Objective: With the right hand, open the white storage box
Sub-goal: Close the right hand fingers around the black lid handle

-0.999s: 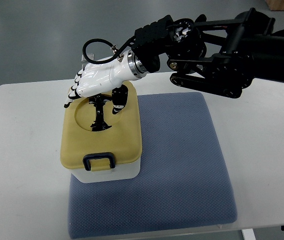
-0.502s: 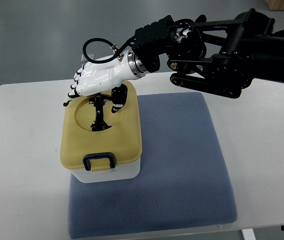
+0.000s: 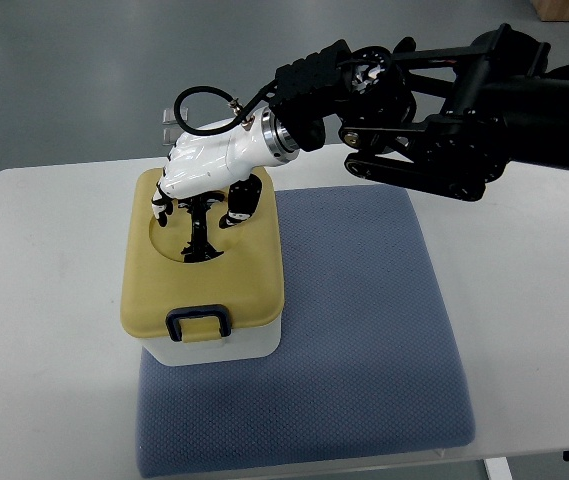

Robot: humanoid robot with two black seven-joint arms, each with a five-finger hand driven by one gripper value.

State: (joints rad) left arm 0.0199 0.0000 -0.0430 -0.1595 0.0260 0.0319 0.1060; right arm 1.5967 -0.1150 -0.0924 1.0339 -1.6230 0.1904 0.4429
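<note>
Storage box: the white storage box (image 3: 226,345) stands on the left part of a blue-grey mat (image 3: 364,330), near the mat's left edge, on a white desk (image 3: 44,330). Only its lower white walls show beneath the lid.
Lid: a tan lid (image 3: 249,280) covers the box completely and looks seated flat, so by my reading the box is not yet open. A round recess in the far half of the lid holds a black handle (image 3: 200,232) that lies across it from far edge to near edge.
Latch: a dark blue clasp (image 3: 198,322) sits at the lid's near edge, apparently folded down over the rim; whether it locks the lid I cannot tell.
Right hand: the white right hand (image 3: 204,170) comes in from the desk's far right on a black arm (image 3: 454,110) and hangs over the recess, palm down, fingers (image 3: 164,207) curled downward to either side of the black handle. It looks closed around the handle or just about to close; actual contact cannot be made out from above.
Why this pose: the handle is probably the only part of the lid that gives a central grip, so a downward approach suits a straight upward lift.
Left hand: not visible.
Likely snag: if the clasp holds, the whole box may rise with the lid.
</note>
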